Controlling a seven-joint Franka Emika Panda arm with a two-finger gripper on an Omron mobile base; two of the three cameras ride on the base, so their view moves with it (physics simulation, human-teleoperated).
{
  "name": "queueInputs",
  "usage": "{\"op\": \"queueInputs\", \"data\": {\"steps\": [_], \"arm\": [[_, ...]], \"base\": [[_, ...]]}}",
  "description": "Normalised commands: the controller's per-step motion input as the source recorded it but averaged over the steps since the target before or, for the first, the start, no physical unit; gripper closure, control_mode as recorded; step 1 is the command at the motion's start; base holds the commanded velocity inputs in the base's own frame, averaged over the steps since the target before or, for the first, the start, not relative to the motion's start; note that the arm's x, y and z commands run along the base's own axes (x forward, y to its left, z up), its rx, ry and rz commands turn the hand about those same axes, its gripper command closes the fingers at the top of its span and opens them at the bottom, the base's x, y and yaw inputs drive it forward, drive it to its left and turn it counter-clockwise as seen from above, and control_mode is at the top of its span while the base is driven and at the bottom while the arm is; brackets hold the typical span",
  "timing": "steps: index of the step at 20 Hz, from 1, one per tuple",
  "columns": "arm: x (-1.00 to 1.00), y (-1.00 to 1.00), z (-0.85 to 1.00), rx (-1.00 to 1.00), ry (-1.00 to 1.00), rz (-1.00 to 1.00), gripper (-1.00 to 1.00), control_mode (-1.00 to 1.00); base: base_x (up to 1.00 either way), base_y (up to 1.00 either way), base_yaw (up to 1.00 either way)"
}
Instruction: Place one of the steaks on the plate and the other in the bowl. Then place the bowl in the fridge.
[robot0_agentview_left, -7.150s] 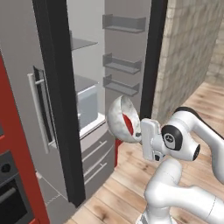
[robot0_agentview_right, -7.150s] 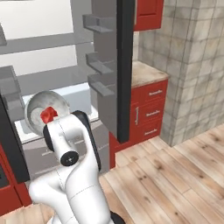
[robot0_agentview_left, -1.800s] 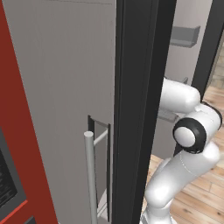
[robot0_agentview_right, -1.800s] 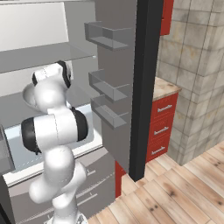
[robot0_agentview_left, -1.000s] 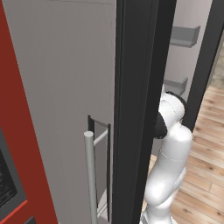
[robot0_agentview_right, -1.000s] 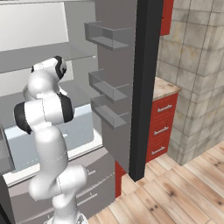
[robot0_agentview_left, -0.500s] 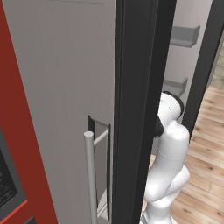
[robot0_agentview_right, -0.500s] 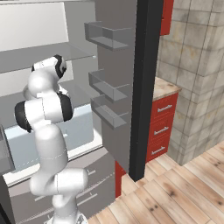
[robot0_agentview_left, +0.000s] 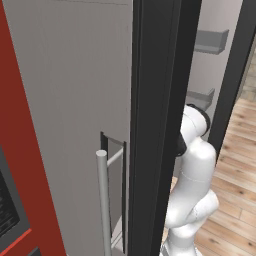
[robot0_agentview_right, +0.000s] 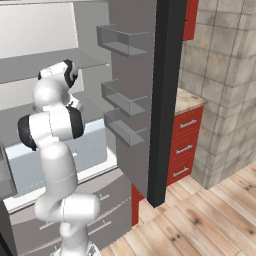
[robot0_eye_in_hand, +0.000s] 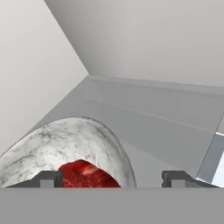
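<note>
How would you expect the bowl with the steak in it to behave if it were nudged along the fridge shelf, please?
The bowl looks rigid and smooth, so it would probably slide rather than flex. Its rounded wall suggests it could rock. The steak lies low inside, so it would likely stay put.

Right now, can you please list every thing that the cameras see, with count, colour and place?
bowl: one, light grey marbled, on the grey fridge shelf, between the finger tips in the hand view.
steak: one, dark red, inside the bowl.
fridge: one, grey, doors open, straight ahead of the arm.
door shelves: three, grey, on the inside of the open door in the right base view.
bar handle: one, grey, vertical, on the door in the left base view.
drawers: three, red, right of the fridge under a light counter.
floor: wood planks, light brown.
gripper: one, dark finger tips, jaws open, the bowl's rim between them.
</note>
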Motion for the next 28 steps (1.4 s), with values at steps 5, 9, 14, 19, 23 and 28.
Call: {"op": "queueInputs", "data": {"steps": [5, 9, 14, 19, 23, 28], "arm": [[-0.02, 0.07, 0.87, -0.04, 0.01, -0.04, -1.00, -1.00], [-0.53, -0.75, 0.65, 0.00, -0.23, 0.00, -1.00, -1.00], [-0.82, -1.00, 0.05, 0.00, -0.04, 0.00, -1.00, -1.00], [-1.00, -0.92, 0.00, 0.08, 0.01, 0.00, -1.00, -1.00], [-1.00, -0.93, 0.01, 0.06, 0.03, 0.00, -1.00, -1.00], [-1.00, -0.77, -0.06, 0.01, 0.00, 0.00, -1.00, -1.00]], "base": [[0.00, 0.00, 0.00], [0.00, 0.00, 0.00], [0.00, 0.00, 0.00], [0.00, 0.00, 0.00], [0.00, 0.00, 0.00], [0.00, 0.00, 0.00]]}}
